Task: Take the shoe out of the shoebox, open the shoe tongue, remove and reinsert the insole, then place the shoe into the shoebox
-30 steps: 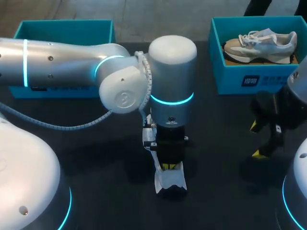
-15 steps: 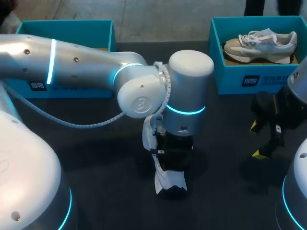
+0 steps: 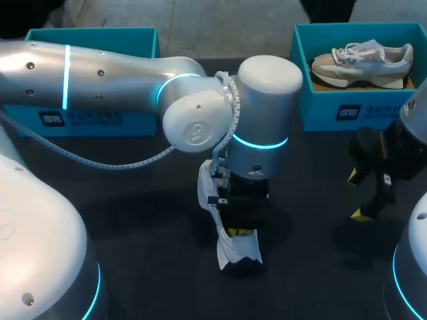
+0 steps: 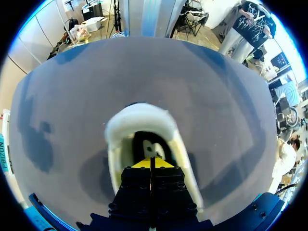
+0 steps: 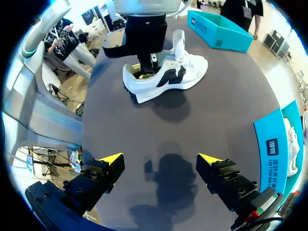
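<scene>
Dark worktop (image 3: 133,220) fills the head view, with one teal shoebox (image 3: 93,33) set at the upper left and a second teal box (image 3: 320,110), holding another shoe (image 3: 363,60), at the upper right. The white shoe (image 3: 235,252) is seen low in the middle of the frame, well apart from both boxes, and the left pincer (image 3: 241,233) is lowered into it from above. The right pincer (image 3: 358,195) is held near the right edge, away from the shoe.

Through the left wrist view, the left pincer is shown fully closed inside the shoe's opening, with the shoe's rim curved around it. Whether the insole is pinched in it cannot be told.

From the right wrist view, the right pincer is seen spread wide with nothing in it, and the shoe lies well ahead of it.

The insole step is judged to be in hand. Since the shoe is gripped by nothing from outside, it would best be steadied at the toe by the right pincer. The insole should then be drawn slowly up along the heel, so that the shoe is not dragged or tipped.
</scene>
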Robot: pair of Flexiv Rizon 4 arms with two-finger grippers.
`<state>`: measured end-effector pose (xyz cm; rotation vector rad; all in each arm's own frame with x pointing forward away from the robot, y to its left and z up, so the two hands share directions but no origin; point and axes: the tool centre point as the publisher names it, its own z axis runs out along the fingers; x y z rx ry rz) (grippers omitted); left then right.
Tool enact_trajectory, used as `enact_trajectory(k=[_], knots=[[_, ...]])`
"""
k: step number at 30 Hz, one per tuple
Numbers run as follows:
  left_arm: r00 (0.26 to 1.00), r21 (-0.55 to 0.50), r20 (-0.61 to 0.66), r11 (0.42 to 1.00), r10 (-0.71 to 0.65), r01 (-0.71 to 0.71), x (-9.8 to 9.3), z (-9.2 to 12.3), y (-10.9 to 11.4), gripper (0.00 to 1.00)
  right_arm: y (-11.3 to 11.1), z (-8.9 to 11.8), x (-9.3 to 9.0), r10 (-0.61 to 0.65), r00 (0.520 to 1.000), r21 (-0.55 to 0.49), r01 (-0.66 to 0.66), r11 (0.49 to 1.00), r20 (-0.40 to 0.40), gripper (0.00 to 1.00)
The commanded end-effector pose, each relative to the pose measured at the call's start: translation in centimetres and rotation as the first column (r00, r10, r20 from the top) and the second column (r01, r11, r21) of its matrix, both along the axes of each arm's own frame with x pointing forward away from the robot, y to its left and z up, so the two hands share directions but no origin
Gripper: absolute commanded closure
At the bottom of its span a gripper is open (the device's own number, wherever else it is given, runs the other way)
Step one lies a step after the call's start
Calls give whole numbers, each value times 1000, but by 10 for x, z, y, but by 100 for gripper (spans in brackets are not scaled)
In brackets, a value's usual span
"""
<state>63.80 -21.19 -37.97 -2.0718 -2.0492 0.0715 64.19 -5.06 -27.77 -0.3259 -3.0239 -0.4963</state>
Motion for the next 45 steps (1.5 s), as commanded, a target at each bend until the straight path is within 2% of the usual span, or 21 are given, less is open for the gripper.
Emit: enact_trajectory(k=[1, 11, 14, 29, 37, 45], knots=[[1000, 19, -18, 1000, 5, -4, -2, -11, 2, 100, 0, 0, -1, -1, 1000, -2, 1, 1000, 1, 0], [998, 17, -30, 998, 59, -58, -7, -42, 2, 100, 0, 0, -1, -1, 1000, -2, 1, 1000, 1, 0], [997, 13, -32, 998, 66, -66, -7, -45, 1, 100, 0, 0, -1, -1, 1000, -2, 1, 1000, 1, 0], [996, -110, 71, 993, 45, -37, -9, 35, 1, 100, 0, 0, -1, -1, 1000, -2, 1, 1000, 1, 0], [993, -143, 99, 989, 60, -45, 1, 51, 5, 100, 0, 0, -1, -1, 1000, -2, 1, 1000, 1, 0], [988, -130, 121, 988, 94, -78, 24, 44, 8, 100, 0, 0, -1, -1, 1000, -2, 1, 1000, 1, 0]])
